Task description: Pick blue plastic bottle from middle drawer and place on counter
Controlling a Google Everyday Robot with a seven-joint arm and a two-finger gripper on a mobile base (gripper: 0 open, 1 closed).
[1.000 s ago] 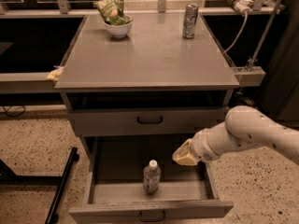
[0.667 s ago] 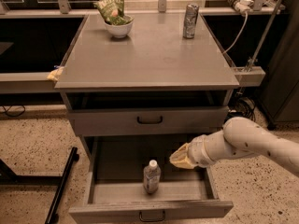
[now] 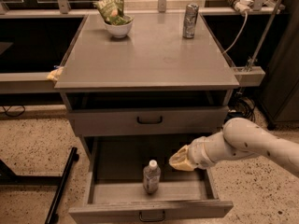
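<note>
The blue plastic bottle (image 3: pixel 151 176) stands upright with its white cap on the floor of the pulled-out middle drawer (image 3: pixel 117 162), near the drawer's front wall. My gripper (image 3: pixel 176 160) is inside the drawer, just right of the bottle and a little above its shoulder, apart from it. The white arm reaches in from the right over the drawer's side wall. The grey counter (image 3: pixel 145 55) lies above.
A silver can (image 3: pixel 190 20) stands at the counter's back right. A white bowl (image 3: pixel 117 28) with a green bag sits at the back left. The closed upper drawer front (image 3: pixel 149 120) has a black handle. A black stand leg (image 3: pixel 60 185) lies on the floor at left.
My gripper has moved down inside the drawer. The bottle has not moved.
</note>
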